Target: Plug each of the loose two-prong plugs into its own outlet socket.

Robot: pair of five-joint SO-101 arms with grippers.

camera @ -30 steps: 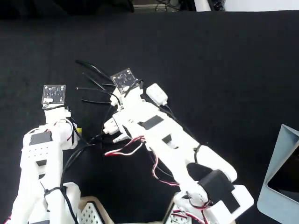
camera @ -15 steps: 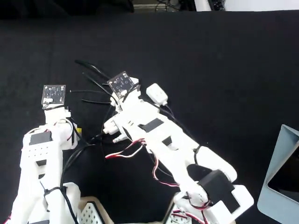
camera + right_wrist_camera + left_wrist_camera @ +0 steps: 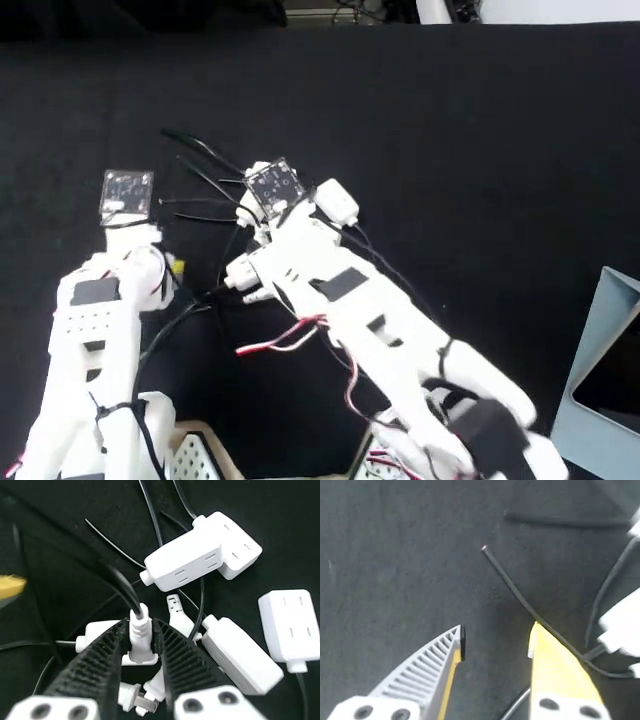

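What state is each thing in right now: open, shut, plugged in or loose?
left gripper: open, empty.
right gripper: shut on the white plug.
white plug: gripped, black cord attached.
outlet block: slots empty.
loose plug: lying unplugged, prongs bare.

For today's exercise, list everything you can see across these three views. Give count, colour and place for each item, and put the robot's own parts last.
table cloth: one, black, under everything.
outlet blocks: at least three, white, slots showing, clustered ahead of the right gripper.
held plug: one, white with a black cable, between the right gripper's fingers.
loose two-prong plug: one, white, lying close by the held plug.
cables: several, black, thin, between the two arms.
panel: one, grey-blue, at the right edge of the high view.
left gripper: one, grey and yellow, open, beside a black cable.
right gripper: one, black fingers, shut on the held plug.
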